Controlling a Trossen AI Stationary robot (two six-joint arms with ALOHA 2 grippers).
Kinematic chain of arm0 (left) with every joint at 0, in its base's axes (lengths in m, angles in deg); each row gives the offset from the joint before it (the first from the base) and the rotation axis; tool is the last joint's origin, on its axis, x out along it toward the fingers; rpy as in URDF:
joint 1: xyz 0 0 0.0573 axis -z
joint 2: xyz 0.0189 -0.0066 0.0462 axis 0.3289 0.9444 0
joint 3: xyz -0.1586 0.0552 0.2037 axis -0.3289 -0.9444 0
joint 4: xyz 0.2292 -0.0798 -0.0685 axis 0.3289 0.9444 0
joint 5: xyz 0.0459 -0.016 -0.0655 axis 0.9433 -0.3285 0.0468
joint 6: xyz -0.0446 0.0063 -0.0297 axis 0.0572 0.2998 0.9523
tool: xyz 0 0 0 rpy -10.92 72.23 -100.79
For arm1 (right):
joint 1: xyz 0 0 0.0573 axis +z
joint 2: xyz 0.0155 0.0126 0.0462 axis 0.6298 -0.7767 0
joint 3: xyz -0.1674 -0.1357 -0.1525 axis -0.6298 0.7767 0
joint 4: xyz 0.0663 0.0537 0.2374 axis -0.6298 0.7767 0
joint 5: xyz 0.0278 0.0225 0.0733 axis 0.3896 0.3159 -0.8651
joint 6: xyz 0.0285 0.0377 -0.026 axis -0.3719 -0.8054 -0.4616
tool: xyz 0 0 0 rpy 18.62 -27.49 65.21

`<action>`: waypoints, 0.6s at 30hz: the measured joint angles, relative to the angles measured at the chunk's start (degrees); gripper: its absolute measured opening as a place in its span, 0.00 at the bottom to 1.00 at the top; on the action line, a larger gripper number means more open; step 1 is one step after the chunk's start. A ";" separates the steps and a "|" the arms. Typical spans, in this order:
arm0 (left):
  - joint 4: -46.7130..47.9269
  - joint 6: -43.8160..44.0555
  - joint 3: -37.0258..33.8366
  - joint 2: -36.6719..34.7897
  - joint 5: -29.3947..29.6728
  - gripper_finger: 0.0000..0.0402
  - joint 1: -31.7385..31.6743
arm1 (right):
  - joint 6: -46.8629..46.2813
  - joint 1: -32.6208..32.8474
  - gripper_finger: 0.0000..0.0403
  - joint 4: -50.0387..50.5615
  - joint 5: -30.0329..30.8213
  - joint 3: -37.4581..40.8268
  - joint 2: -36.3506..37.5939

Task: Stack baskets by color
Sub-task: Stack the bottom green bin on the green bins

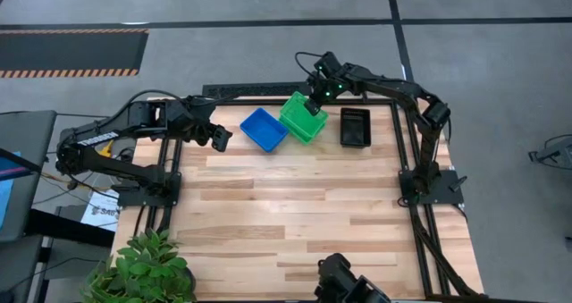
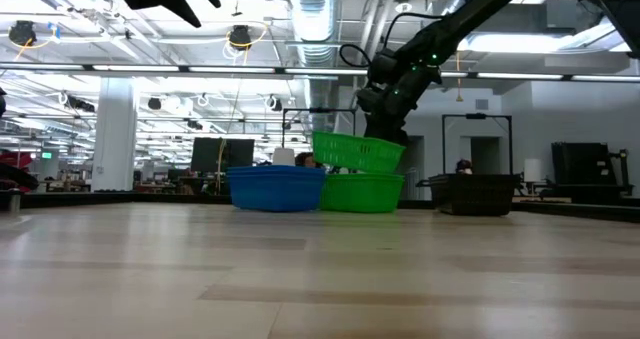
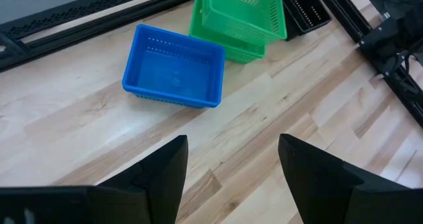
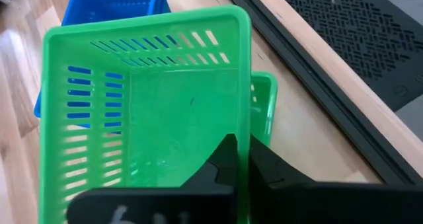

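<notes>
One green basket hangs tilted, its rim pinched by the right hand, above another green basket.

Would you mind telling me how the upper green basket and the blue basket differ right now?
The upper green basket is tilted and lifted, over the lower green basket; the blue basket sits flat on the table. The right gripper is shut on the upper green basket's rim; nothing holds the blue basket, and the left gripper is open, away from it. Both have the same slotted rectangular shape.
</notes>
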 joint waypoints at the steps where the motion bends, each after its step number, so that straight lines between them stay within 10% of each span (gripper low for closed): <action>1: 0.01 -0.02 0.00 0.00 0.00 0.56 0.00 | -0.02 -0.02 0.06 0.05 0.00 0.00 0.00; 18: 0.00 -0.32 0.00 0.00 0.01 0.56 0.00 | 0.04 0.04 0.09 0.87 0.09 0.00 0.02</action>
